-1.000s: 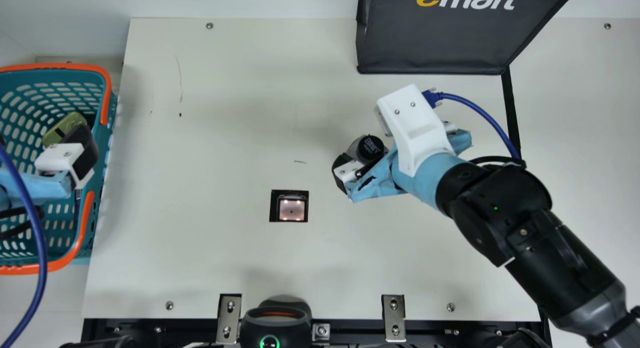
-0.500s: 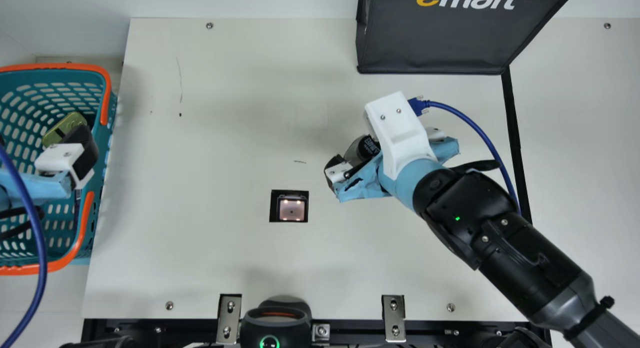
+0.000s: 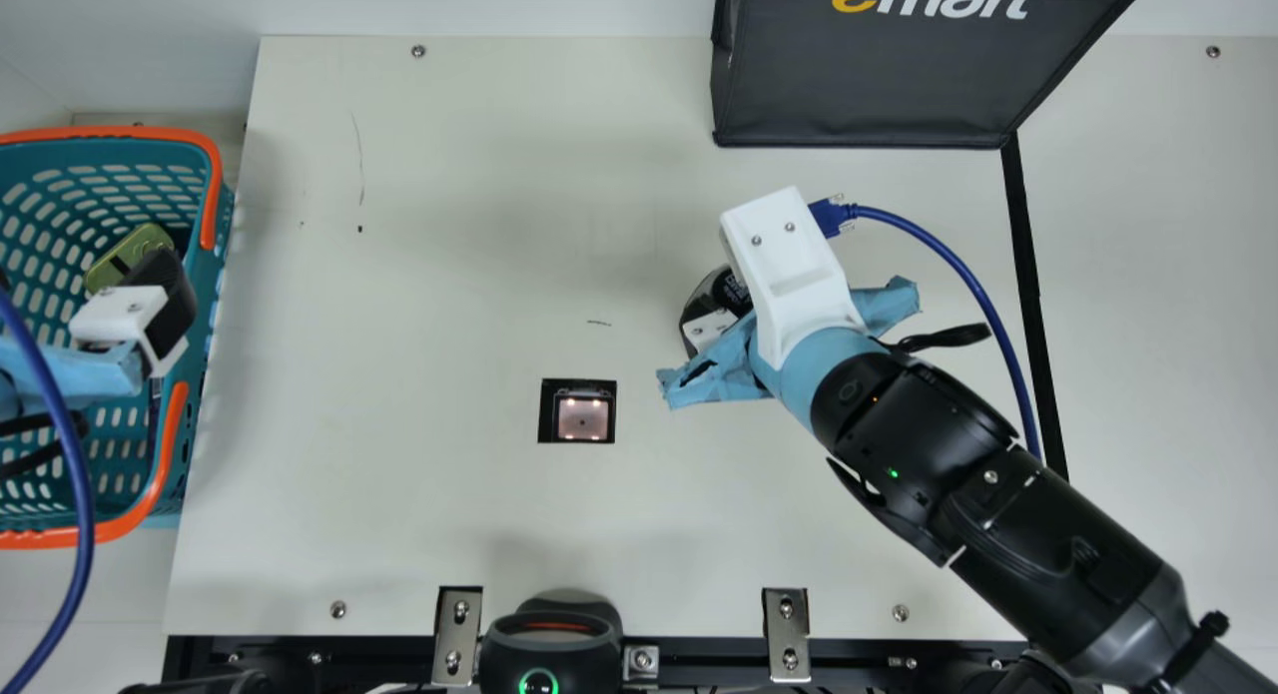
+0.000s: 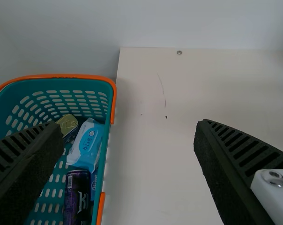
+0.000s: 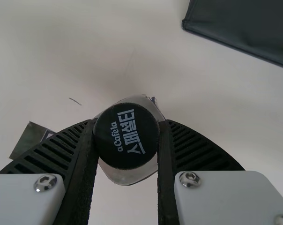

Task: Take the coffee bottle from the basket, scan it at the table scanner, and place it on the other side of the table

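Bottle [image 5: 126, 136] out of basket [image 3: 120, 133], my right fingers [image 5: 166, 171] gripping it past scanner [image 3: 582, 416]; left fingers [image 4: 216, 161] apart. Can't confirm scan; release left.

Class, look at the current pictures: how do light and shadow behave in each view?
Main view: four bright spots on the table scanner, and a glowing green ring near the bottom edge; left wrist view: a soft shadow on the table beside the basket; right wrist view: soft shading around the coffee bottle, small glints on the screw heads.
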